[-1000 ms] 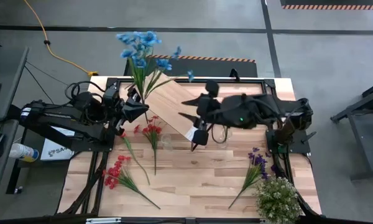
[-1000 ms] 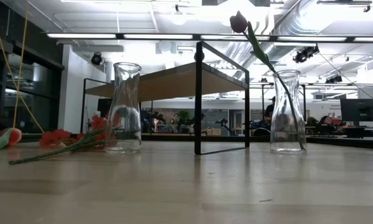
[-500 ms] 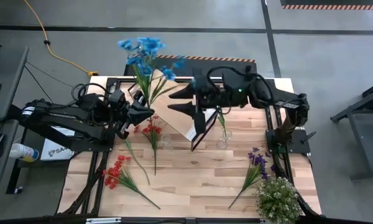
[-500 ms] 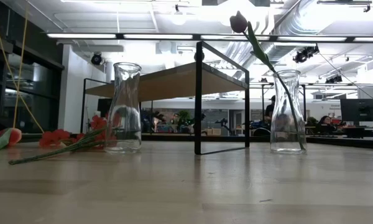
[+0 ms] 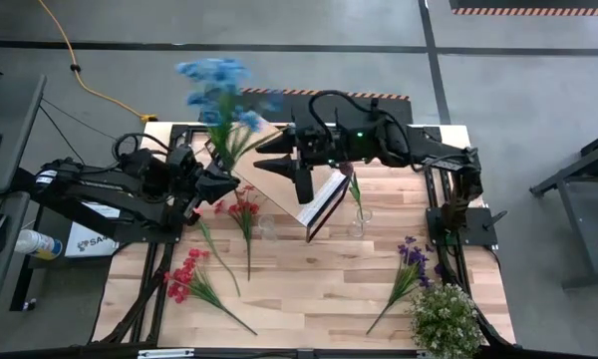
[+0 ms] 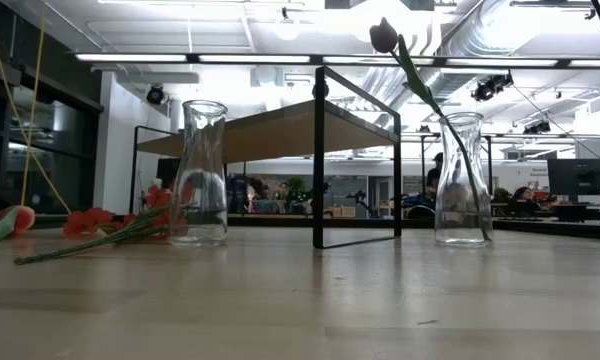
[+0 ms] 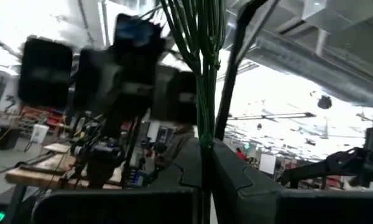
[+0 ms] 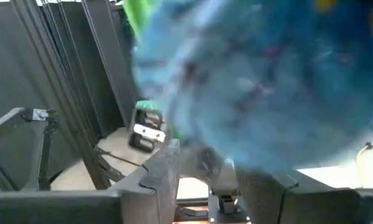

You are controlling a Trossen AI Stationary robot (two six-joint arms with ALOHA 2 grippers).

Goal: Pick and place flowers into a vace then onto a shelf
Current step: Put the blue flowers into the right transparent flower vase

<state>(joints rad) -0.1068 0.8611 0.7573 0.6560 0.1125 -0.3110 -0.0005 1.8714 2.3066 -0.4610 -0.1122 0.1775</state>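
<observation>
My left gripper (image 5: 224, 179) is shut on a blue spray of flowers (image 5: 214, 85) at the table's far left, beside the shelf (image 5: 279, 160). The shelf is a light-wood board on a black frame. My right gripper (image 5: 267, 160) reaches level over the shelf toward the spray. It is open, with the blurred blue blooms (image 8: 255, 81) just ahead. A glass vase (image 6: 463, 180) holds a dark red bud (image 6: 384, 35) on its stem. A second vase (image 6: 200, 185) stands without flowers. Red sprays (image 5: 244, 214), (image 5: 184, 279) and a purple spray (image 5: 409, 264) lie flat on the table. My left gripper pinches the bundle of green stems (image 7: 202, 134) between its two fingers, low on the spray. The fingers come from the table's left and slant upward. The spray is lifted clear of the table, and its stems (image 5: 229, 150) rise toward the far edge with the blooms on top.
A bushy pale plant (image 5: 444, 319) stands at the near right corner. An orange tulip (image 6: 10, 220) lies at the left edge of the low view. The shelf's black frame (image 6: 320, 160) stands between the two vases. Bare wood lies along the table's near middle (image 5: 309, 289).
My right gripper has gone a little way toward the table's far left, over the shelf and toward the blue spray, rolling as it went. The blue blooms have swung a little toward the table's left. The vases and the flowers on the table have kept still.
</observation>
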